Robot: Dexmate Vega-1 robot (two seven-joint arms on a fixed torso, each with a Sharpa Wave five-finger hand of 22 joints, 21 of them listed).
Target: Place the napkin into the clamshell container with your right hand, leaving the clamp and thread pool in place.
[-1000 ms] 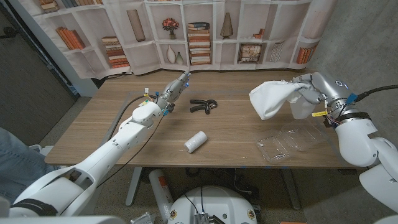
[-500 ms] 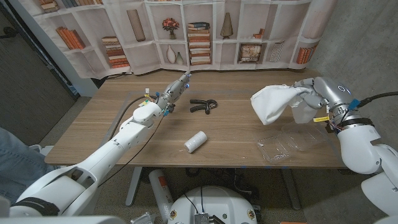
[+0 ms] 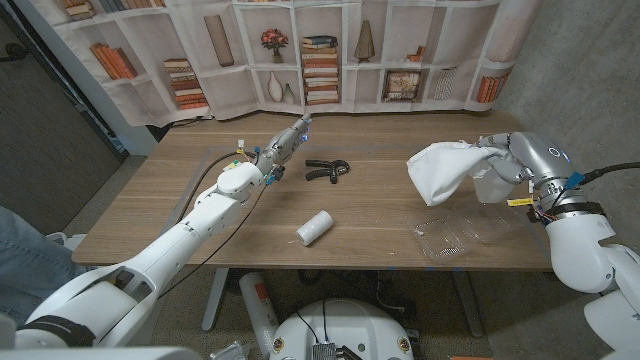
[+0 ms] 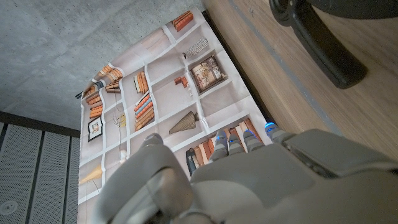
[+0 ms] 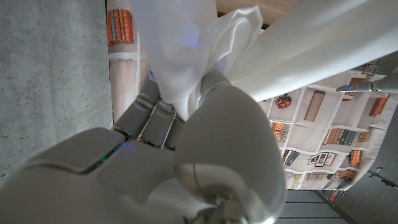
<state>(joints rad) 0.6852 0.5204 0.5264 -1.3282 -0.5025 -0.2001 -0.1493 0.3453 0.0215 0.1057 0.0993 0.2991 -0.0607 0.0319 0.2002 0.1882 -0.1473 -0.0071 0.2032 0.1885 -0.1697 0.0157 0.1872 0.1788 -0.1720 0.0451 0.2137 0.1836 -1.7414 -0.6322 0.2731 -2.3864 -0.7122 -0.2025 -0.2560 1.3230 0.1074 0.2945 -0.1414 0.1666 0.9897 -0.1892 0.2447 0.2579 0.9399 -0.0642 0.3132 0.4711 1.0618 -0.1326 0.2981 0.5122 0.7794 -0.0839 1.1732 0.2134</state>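
Observation:
My right hand (image 3: pixel 505 158) holds the white napkin (image 3: pixel 440 167) in the air at the table's right side; the cloth hangs out to the left of the hand, above and a little behind the clear clamshell container (image 3: pixel 468 228), which lies open near the front right edge. In the right wrist view the napkin (image 5: pixel 186 43) is bunched between the fingers (image 5: pixel 152 115). The black clamp (image 3: pixel 325 170) lies at the table's middle back, and the white thread spool (image 3: pixel 314 227) on its side toward the front. My left hand (image 3: pixel 283 146) hovers just left of the clamp (image 4: pixel 323 46), fingers stretched out, holding nothing.
The wooden table (image 3: pixel 150 215) has bare room between spool and container. A backdrop printed with bookshelves (image 3: pixel 320 50) stands behind the far edge. A person's knee in jeans (image 3: pixel 20 260) shows at the left edge.
My right hand has drifted slightly right and down with the napkin, closer over the container. The left arm has drifted slightly right; the clamp and spool have stayed put.

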